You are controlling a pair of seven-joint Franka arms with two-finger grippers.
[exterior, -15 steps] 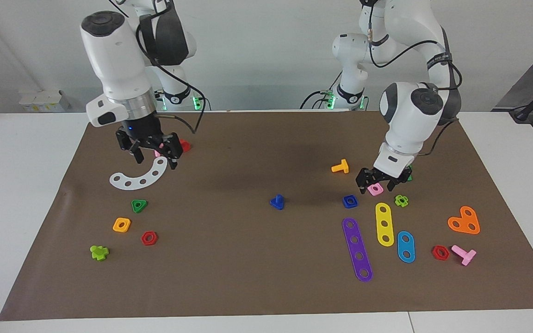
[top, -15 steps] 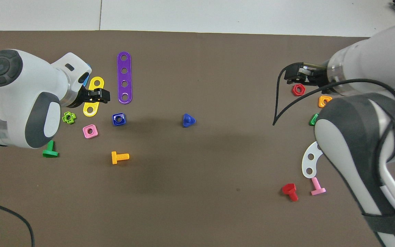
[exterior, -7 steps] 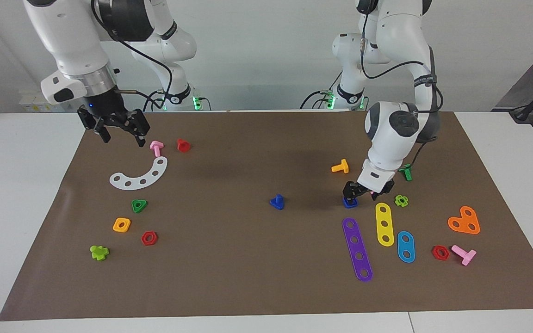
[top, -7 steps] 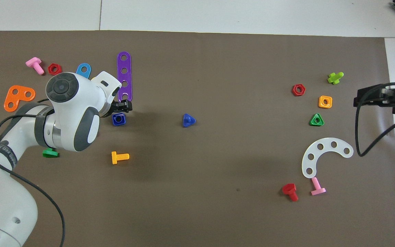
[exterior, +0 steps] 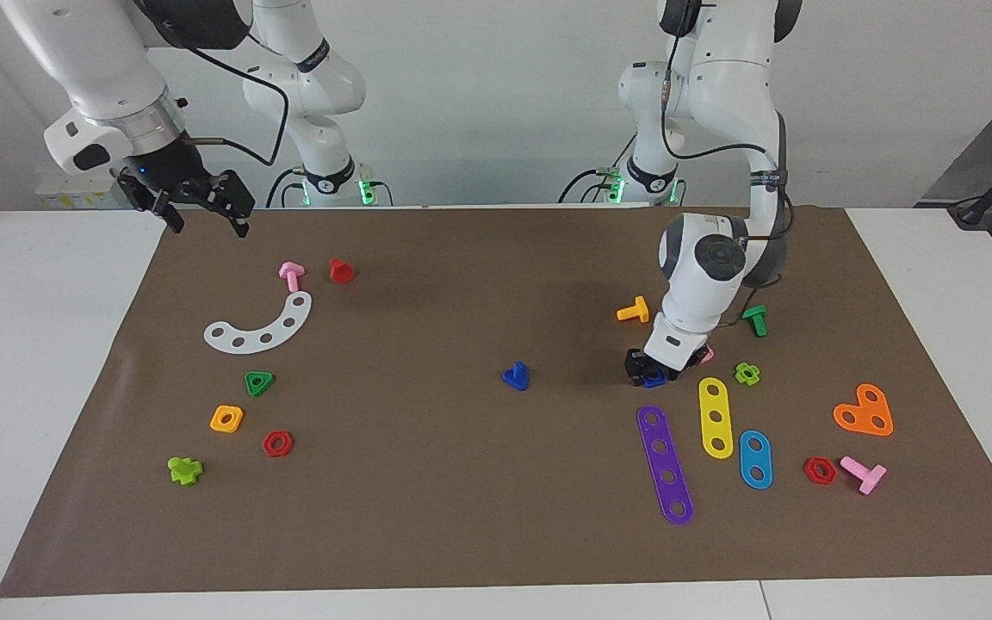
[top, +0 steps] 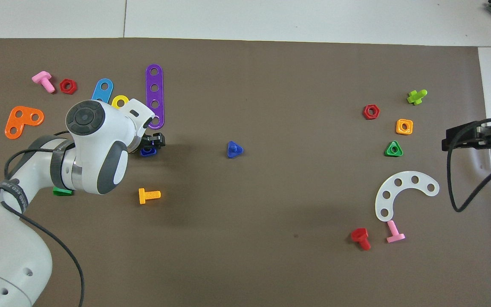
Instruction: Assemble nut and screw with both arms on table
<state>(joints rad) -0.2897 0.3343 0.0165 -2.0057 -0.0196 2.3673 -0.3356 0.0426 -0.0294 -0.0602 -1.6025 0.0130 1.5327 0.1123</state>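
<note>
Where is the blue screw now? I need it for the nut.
The screw stands alone mid-mat, beside the nut, toward the right arm's end from it.

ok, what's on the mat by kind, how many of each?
Screws: 7 (blue screw, orange screw, green screw, red screw, lime screw, two pink screws)
Nuts: 7 (blue nut, pink nut, lime nut, orange nut, green nut, two red nuts)
Plates: 5 (purple plate, yellow plate, light-blue plate, orange plate, white curved plate)
Total: 19
</note>
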